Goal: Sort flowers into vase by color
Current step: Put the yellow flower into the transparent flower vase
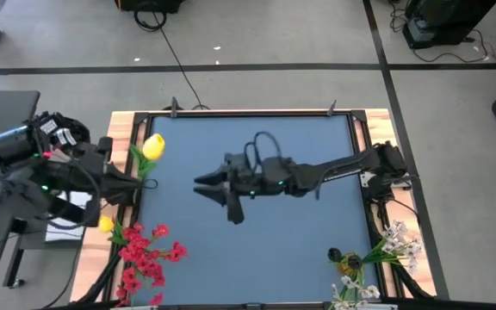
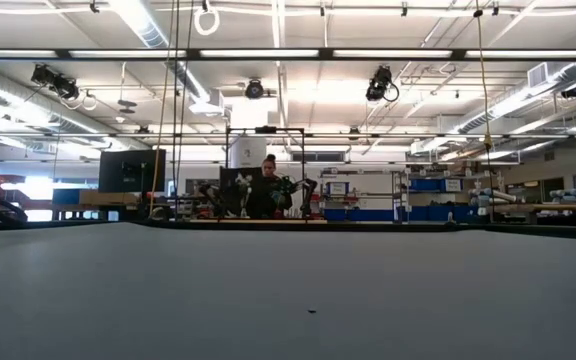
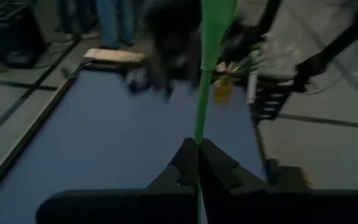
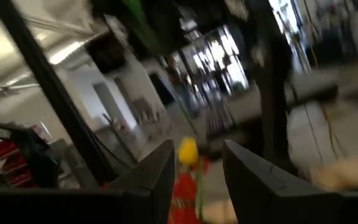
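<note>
My left gripper [image 1: 136, 182] stands at the table's left edge, shut on a yellow tulip [image 1: 153, 146] whose green stem [image 3: 205, 81] rises from the fingers in the left wrist view. My right gripper [image 1: 213, 198] hovers open over the middle of the blue table, pointing toward the left edge; between its fingers [image 4: 197, 152] the second yellow tulip [image 4: 188, 151] and the red blossoms [image 4: 184, 186] show far off. Red blossom clusters [image 1: 145, 254] and a second yellow tulip [image 1: 106, 224] stand at the near left corner. White sprays [image 1: 390, 245] are at the near right corner. My left gripper pinches the tulip's green stem [image 3: 199, 140] between its two shut fingers, with the fingers lying across it. The stem runs on beyond the fingers to the yellow head [image 1: 153, 146], which is lifted clear of the table.
A small dark and yellow bud [image 1: 349, 258] sits beside the white sprays. The table has a wooden border [image 1: 123, 129] and black rails. Cables lie on the floor beyond the far edge. The low view shows bare tabletop [image 2: 288, 290] and a person [image 2: 268, 185] far behind.
</note>
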Tool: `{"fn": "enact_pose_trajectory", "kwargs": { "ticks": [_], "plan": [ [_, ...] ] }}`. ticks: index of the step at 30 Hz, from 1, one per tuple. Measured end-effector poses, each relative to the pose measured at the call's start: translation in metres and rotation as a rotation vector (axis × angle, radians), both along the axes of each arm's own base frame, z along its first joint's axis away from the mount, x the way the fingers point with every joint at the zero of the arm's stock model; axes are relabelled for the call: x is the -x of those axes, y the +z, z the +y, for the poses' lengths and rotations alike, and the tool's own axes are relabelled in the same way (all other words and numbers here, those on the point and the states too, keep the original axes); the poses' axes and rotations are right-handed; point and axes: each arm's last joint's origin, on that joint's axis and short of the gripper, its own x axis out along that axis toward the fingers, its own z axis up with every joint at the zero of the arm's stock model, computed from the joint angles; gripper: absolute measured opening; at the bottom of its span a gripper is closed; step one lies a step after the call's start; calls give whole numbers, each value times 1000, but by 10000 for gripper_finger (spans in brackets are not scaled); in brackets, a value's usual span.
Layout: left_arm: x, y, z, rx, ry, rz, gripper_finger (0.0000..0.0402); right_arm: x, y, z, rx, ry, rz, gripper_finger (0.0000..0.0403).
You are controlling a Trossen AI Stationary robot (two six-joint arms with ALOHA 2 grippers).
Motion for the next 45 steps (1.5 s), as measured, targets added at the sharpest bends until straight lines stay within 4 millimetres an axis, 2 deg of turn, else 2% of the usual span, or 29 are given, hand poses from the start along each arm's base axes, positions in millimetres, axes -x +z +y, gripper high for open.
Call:
{"fn": "enact_pose_trajectory", "kwargs": {
  "ticks": [4, 9, 12, 17, 25, 33, 37, 41, 45],
  "plan": [
    [-9, -19, -2, -35, 74, 40, 4, 5, 29, -4, 84, -27, -70, 157],
    [-19, -32, 1, -44, 172, 61, 4, -4, 52, -7, 145, -58, -104, 190],
    [-27, -37, 0, -25, 228, 60, 4, -11, 56, -8, 154, -60, -113, 202],
    [-38, -42, -1, -18, 272, 52, 4, -20, 61, -15, 160, -66, -136, 197],
    [-49, -45, 4, -15, 311, 82, 4, -22, 62, -24, 168, -43, -135, 179],
    [-71, -50, 1, -76, 299, 151, 4, -24, 60, -32, 155, -38, -104, 161],
    [-75, -49, 2, -71, 303, 144, 4, -24, 57, -33, 135, -34, -73, 126],
    [-74, -50, 3, -59, 289, 161, 9, -25, 53, -35, 149, -51, -14, 26],
    [-74, -51, 1, -49, 229, 205, 42, -26, 47, -40, 142, -44, 48, 16]
  ]
}}
